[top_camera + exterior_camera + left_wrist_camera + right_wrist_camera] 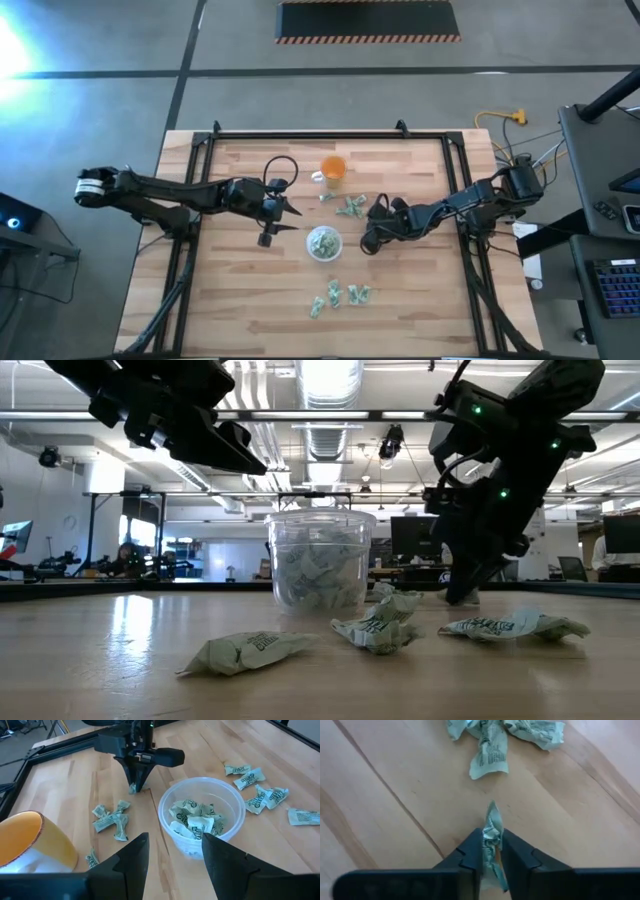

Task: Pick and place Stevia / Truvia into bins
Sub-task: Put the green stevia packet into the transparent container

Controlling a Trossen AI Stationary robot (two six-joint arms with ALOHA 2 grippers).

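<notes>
High view shows a light wooden bench (250,290) with a black frame around it, standing on a grey concrete floor with a striped hazard mat beyond. The low view looks across the bench into a large workshop with ceiling ducts, strip lights and monitors on desks far behind.

Near the middle of the bench stands the clear round bin (323,243), already partly filled with crumpled Stevia sachets (192,820). More sachets lie loose: a cluster (349,207) between the bin and the orange cup (333,170), and another group (338,296) on the near side of the bin. In the low view three crumpled packets (380,630) lie in front of the bin.

The right gripper (491,847) is down at the bench just beside the bin, on the side of the right arm. Its fingers are pinched closely on a single pale green sachet (492,832), which stands upright between them with its tip poking out; the sachet cluster lies a little ahead of it.

The left gripper (172,850) hovers above the bench on the other side of the bin, its fingers spread apart and holding nothing.
</notes>
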